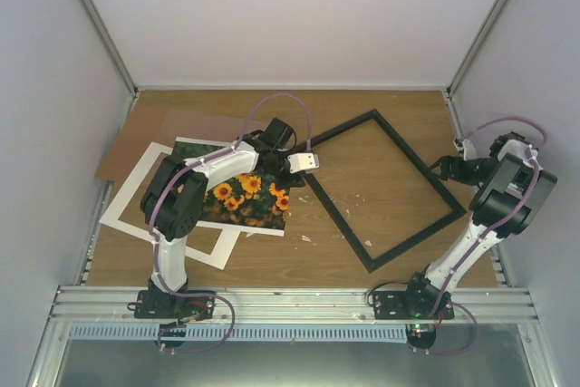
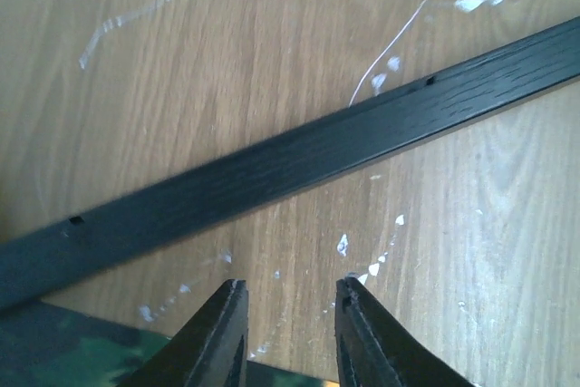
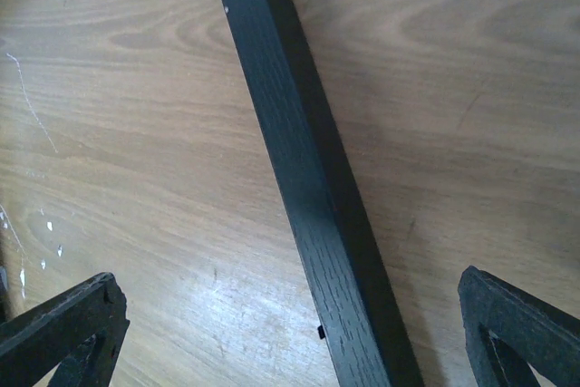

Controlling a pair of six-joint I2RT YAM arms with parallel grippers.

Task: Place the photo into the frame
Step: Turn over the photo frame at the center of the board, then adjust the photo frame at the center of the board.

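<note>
Here, the wooden table holds an empty black frame, with the sunflower photo just left of it, lying partly on a white mat. The left gripper hovers beside the frame's left rail with its fingers slightly apart and empty. The right gripper stands wide open astride the right rail.
</note>
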